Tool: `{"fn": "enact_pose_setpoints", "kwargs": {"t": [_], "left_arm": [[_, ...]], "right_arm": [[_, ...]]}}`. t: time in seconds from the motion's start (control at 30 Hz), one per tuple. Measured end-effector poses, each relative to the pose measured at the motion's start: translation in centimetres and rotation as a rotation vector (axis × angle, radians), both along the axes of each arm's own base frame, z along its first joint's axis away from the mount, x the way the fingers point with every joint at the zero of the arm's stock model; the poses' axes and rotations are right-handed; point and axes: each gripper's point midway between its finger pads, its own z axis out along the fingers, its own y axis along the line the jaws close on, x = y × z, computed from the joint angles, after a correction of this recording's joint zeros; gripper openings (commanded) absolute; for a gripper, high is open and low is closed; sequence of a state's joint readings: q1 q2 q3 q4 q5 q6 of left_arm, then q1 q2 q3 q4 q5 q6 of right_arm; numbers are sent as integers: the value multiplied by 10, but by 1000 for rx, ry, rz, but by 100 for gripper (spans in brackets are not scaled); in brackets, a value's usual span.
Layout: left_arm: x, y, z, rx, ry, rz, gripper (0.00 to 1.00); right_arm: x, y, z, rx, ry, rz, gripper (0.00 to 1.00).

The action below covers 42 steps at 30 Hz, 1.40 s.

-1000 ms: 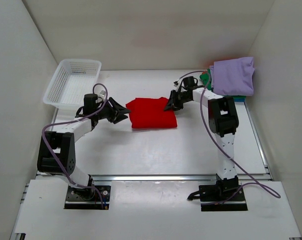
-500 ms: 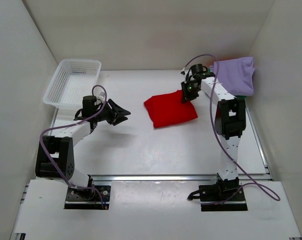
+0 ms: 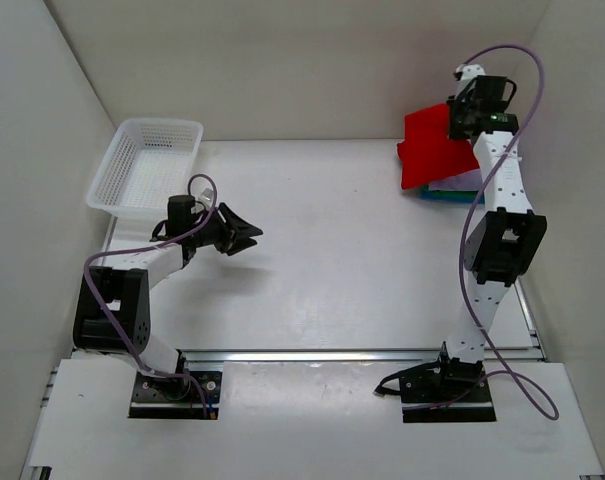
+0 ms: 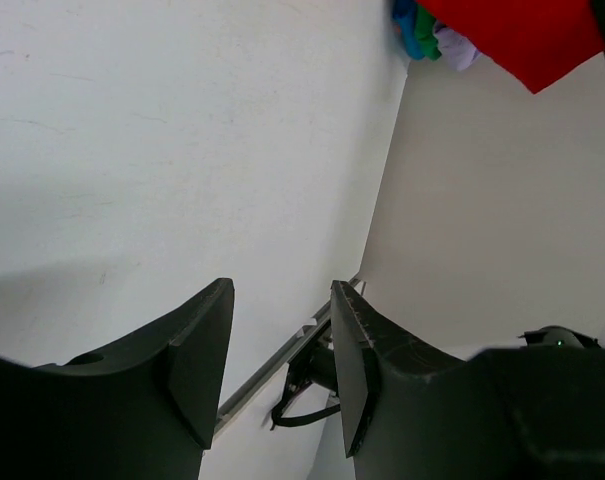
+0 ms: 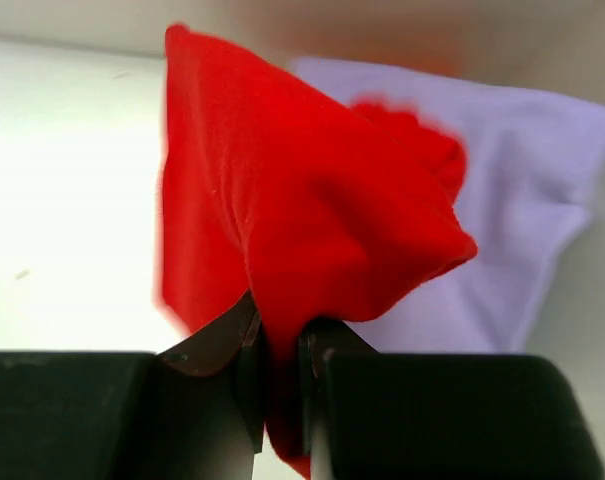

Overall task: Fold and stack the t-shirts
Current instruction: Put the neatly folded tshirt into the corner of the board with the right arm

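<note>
My right jaws are pinching a fold of the red t-shirt, holding it up off the surface in the far right corner, over the folded pile there. The lavender t-shirt lies just behind it, and edges of the green t-shirt and the teal t-shirt peek out beside it. My left jaws are spread and empty, low at the left, near the white basket.
</note>
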State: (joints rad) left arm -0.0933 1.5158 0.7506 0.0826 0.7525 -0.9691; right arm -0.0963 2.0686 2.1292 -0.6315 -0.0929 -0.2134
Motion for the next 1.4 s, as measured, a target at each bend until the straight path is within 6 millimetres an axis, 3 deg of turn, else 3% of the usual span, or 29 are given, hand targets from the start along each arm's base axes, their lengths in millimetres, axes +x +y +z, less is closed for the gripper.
{"fn": "enact_pose_setpoints", "kwargs": {"t": [0.07,0.17,0.33,0.4,0.53,0.73,0.77,0.83,0.87,0.9,0.93,1.0,1.17,1.3,1.4], "left_arm": [[-1,0,-6,4,13,-4,54],[-2,0,-11,8,26,-10,54],[-3,0,-18,13,38,-18,54],[-3,-1,-21,14,45,-20,54],[-4,-3,-27,16,59,-27,54],[-8,-8,-34,28,71,-53,57],[-9,-9,-36,30,73,-56,59],[-10,-9,-39,37,76,-63,66],[-10,-9,-41,40,80,-65,69],[-11,-9,-44,43,87,-68,91],[-11,-8,-46,48,89,-73,99],[-11,-9,-48,54,96,-80,99],[-10,-9,-40,78,71,-104,99],[-16,-6,-22,81,18,-118,99],[-26,-1,-7,121,-42,-135,99]], "right_arm": [[8,-29,0,-1,-13,-47,0],[15,-70,-19,5,11,-114,0],[15,-118,-62,23,82,-199,0],[12,-130,-68,25,92,-224,0],[14,-146,-64,-2,65,-262,0],[32,-160,-41,-104,-45,-289,0],[35,-162,-38,-116,-61,-292,2],[39,-164,-34,-127,-85,-296,20],[40,-166,-32,-131,-97,-298,33],[42,-167,-31,-135,-105,-300,52],[43,-167,-29,-136,-114,-304,59],[44,-166,-26,-135,-124,-310,80],[33,-151,-24,-145,-102,-332,92],[-19,-94,-18,-131,-52,-280,94],[-77,-36,-2,-112,-70,-201,95]]}}
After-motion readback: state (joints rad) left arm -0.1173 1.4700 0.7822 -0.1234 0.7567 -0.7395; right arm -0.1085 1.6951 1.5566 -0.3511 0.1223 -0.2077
